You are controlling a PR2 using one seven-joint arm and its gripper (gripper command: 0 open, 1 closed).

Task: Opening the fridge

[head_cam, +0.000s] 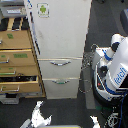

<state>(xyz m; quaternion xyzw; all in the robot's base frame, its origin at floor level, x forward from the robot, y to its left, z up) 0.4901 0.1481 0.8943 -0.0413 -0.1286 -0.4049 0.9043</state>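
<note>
- My gripper [41, 116] sits low in the exterior view; its fingers look spread, nothing held between them.
- The fridge [59, 45] stands well above and beyond my gripper, not touched.
- Upper door shut, green sticker [43, 9] near its top.
- Two lower drawers shut, each with a silver handle [60, 63].
- Wooden cabinet [17, 60] adjoins the fridge on the exterior view's left.

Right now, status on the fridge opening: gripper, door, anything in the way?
Gripper low at the frame's bottom, clear of the fridge; open or shut unclear. Upper door looks closed, both drawers shut. Wooden cabinet alongside; nothing visibly blocking the door.
</note>
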